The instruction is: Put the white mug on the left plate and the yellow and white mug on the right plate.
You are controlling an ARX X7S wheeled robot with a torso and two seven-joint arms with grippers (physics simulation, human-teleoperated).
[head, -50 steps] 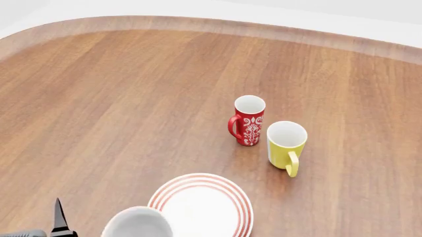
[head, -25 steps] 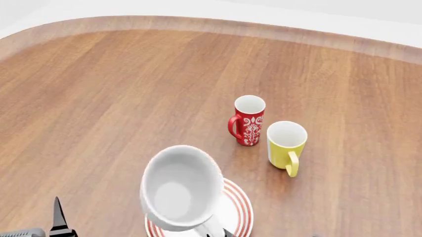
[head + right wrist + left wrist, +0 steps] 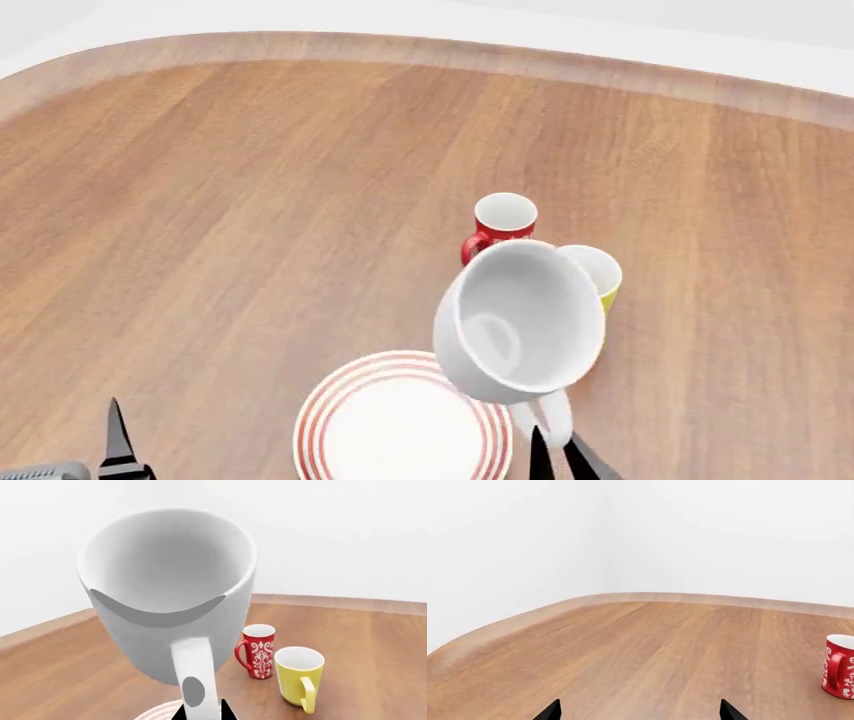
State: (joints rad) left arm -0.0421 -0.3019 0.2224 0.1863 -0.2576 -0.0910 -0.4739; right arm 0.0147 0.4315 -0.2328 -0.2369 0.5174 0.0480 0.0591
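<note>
My right gripper [image 3: 200, 713] is shut on the handle of the big white mug [image 3: 167, 590] and holds it in the air. In the head view the white mug [image 3: 521, 315] hangs tilted above the table, over the far right edge of a red-ringed plate [image 3: 400, 425]. It hides part of the yellow and white mug [image 3: 603, 272]. The right gripper [image 3: 554, 462] shows at the bottom edge. Only one plate shows, and I cannot tell which of the two it is. The yellow and white mug [image 3: 297, 680] stands upright on the table. My left gripper [image 3: 638, 714] is open and empty.
A red mug with a white floral pattern [image 3: 499, 225] stands just left of the yellow one; it also shows in the right wrist view [image 3: 260, 652] and the left wrist view [image 3: 840, 672]. A left finger [image 3: 118, 445] shows at the bottom left. The wooden table [image 3: 240, 200] has a curved far edge.
The white mug has risen from the table beside the plate's near left edge and moved up and right in my right gripper. It now covers part of the yellow mug. The left gripper is still.
</note>
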